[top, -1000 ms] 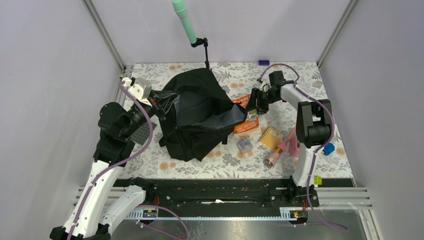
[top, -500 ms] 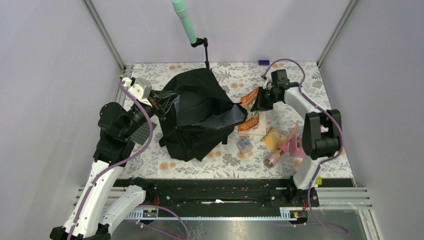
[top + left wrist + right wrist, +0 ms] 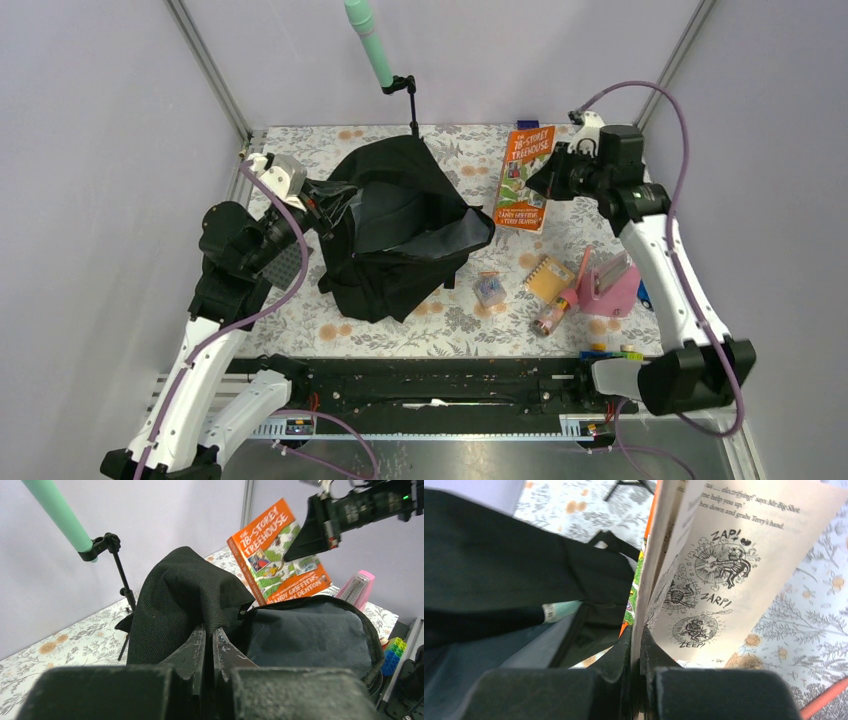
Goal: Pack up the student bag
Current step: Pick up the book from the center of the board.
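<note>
1. While the student bag [image 3: 395, 240] lies slumped on the floral table [image 3: 450, 315], left of centre, its mouth gapes toward the right and shows grey lining.
2. The left gripper [image 3: 210, 630] is at the bag's left side. Its fingers [image 3: 192, 647] are pressed almost together, with only a sliver between them, and pinch a fold of the black fabric at the bag's rim.
3. The right gripper [image 3: 545, 182] hangs over the far right part of the table. Its fingers [image 3: 621, 655] are closed tight on the pages of a paperback [image 3: 524, 175] titled "The 78-Storey Treehouse".
4. The paperback is held clear of the table and tilted, its orange cover facing up in the top view, just right of the bag's mouth. In the left wrist view its lower edge is hidden behind the bag's rim, so I cannot tell whether they touch there.
5. In the right wrist view a page of cartoon drawings fans out to the right of the pinch, with a strip of orange cover to its left.
6. Nearer and to the right lie a spiral notebook [image 3: 545, 277], a pink metronome [image 3: 610, 290], a pink tube [image 3: 548, 318] and a small box [image 3: 489, 290] — all apart from the bag.
7. A mint-green pole [image 3: 368, 42] on a black stand [image 3: 412, 105] rises at the far edge, behind the bag.
</note>
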Motion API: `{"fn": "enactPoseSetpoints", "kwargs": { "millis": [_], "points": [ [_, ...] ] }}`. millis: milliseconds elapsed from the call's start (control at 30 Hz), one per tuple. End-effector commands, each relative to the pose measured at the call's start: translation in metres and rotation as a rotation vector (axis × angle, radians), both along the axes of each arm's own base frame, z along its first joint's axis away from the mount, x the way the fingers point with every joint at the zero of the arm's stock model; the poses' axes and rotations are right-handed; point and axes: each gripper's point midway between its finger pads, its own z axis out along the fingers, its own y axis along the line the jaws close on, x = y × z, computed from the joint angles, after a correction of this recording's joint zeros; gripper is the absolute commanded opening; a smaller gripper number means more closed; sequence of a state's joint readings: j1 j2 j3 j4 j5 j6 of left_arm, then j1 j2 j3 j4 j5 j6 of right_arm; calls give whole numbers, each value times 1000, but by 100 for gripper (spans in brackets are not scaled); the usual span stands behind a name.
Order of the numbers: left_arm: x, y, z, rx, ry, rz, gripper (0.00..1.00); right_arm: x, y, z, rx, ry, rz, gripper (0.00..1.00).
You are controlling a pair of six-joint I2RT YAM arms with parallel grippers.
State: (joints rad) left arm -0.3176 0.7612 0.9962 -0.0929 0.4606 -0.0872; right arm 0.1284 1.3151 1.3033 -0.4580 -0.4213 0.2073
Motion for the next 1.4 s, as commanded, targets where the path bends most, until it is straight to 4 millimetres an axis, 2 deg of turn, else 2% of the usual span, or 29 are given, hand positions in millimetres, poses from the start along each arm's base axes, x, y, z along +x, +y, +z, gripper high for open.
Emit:
{"fn": "enactPoseSetpoints", "kwargs": {
  "millis": [0, 133, 300, 433, 533, 633, 800, 1000, 1167, 1267, 1367],
  "points": [
    [-7, -6, 16, -6, -64, -56, 0, -35, 25, 93, 79, -342, 203, 0],
    [-7, -9, 14, 5, -64, -74, 0, -65, 44, 144, 113, -519, 350, 0],
    [-7, -12, 16, 2, -55, -95, 0, -94, 65, 187, 156, -651, 506, 0],
    [-7, -15, 19, -5, -48, -112, 0, -119, 90, 201, 171, -760, 657, 0],
    [-8, -17, 23, -8, -41, -127, 0, -129, 105, 207, 176, -831, 746, 0],
    [-9, -17, 26, -4, -32, -127, 0, -131, 116, 214, 193, -853, 805, 0],
    [-10, -18, 25, 12, -18, -137, 0, -131, 135, 239, 195, -941, 882, 0],
    [-7, -20, 22, 17, 9, -145, 0, -131, 158, 248, 210, -945, 980, 0],
    [-1, -18, 14, 34, 46, -120, 0, -137, 170, 246, 264, -941, 1006, 0],
    [5, -16, 6, 32, 79, -93, 0, -143, 178, 240, 325, -907, 1024, 0],
    [14, -10, -1, 19, 114, -38, 0, -142, 181, 223, 334, -869, 1015, 0]
  ]
}}
